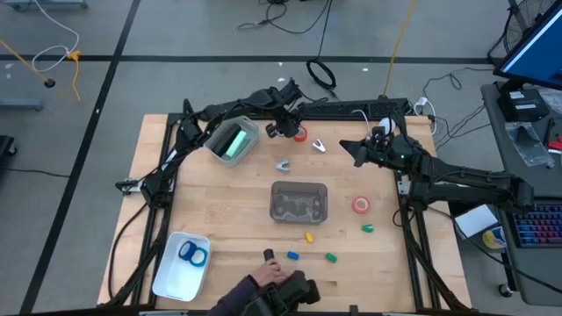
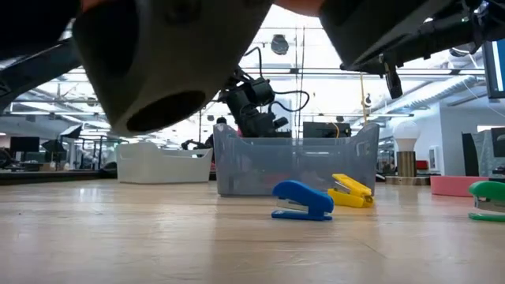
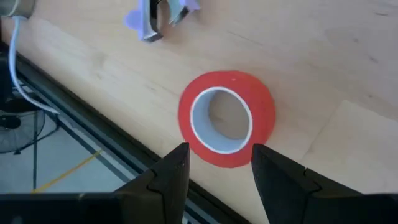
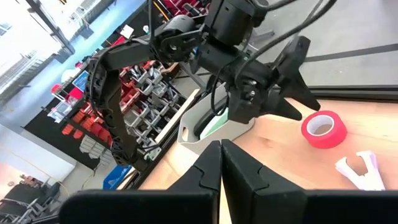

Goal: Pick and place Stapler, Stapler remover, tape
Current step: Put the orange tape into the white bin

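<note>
Nearest the front edge, a person's hand (image 1: 268,283) is seen reaching onto the table, right by a dark stapler (image 1: 270,255). A blue stapler (image 1: 293,256), a yellow one (image 1: 308,236) and two green ones (image 1: 331,257) are scattered just beyond it. At near left, two blue tape rolls (image 1: 192,254) are already parked in a white tray (image 1: 167,277).

Mid-table, a clear bin (image 1: 299,201) is found, with a pink-red tape roll (image 1: 361,205) off to its right and a staple remover (image 1: 283,164) just behind it.

At the far edge, the red tape roll (image 3: 226,118) is lying flat, very close to the table's far rim. The left gripper (image 3: 217,167) is held over it with fingers spread, nothing grasped yet, one finger to either side of the ring's near wall. A second staple remover (image 3: 157,15) sits near it.

The roll is judged to be light, stiff and a bit slick on its outer face, so it would probably be best pinched across the ring wall, one finger inside the hollow core. It could easily be skidded off the far edge if nudged, since little room is left there; plenty of open wood is available toward the middle.

The right gripper (image 4: 221,163) is parked to the right of the roll, fingers pressed together, empty.
</note>
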Controlling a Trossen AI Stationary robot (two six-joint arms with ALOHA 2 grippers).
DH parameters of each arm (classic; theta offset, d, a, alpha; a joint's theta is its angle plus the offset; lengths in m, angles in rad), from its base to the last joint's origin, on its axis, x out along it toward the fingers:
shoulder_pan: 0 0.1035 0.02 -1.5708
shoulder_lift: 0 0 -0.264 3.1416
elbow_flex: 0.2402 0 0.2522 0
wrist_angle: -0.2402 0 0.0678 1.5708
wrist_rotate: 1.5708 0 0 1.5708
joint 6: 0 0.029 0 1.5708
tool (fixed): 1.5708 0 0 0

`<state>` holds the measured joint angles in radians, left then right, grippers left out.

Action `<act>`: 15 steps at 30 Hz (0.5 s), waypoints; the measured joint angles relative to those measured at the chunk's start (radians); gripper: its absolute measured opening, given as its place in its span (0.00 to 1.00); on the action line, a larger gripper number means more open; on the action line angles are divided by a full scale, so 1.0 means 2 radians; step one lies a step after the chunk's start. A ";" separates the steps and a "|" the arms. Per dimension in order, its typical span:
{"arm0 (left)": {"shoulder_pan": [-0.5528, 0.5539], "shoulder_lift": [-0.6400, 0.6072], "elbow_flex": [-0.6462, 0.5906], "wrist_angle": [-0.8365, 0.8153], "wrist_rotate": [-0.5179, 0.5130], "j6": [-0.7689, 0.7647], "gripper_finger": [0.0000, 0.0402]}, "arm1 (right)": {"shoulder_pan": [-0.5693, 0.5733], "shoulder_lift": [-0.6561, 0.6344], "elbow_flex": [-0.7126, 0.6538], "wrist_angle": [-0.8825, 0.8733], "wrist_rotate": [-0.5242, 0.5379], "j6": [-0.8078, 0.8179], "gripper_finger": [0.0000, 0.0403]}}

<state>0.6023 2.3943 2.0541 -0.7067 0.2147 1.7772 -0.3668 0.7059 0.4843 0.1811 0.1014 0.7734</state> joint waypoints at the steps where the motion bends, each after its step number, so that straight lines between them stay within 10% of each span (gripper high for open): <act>1: 0.000 0.000 0.000 -0.005 0.006 0.001 0.44 | 0.000 0.000 0.000 0.000 0.000 0.000 0.01; 15: 0.007 0.003 0.000 -0.050 0.051 0.059 0.44 | 0.000 0.000 0.000 0.001 0.001 0.000 0.01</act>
<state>0.6167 2.3999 2.0541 -0.8074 0.3162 1.8947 -0.3664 0.7059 0.4843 0.1825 0.1032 0.7734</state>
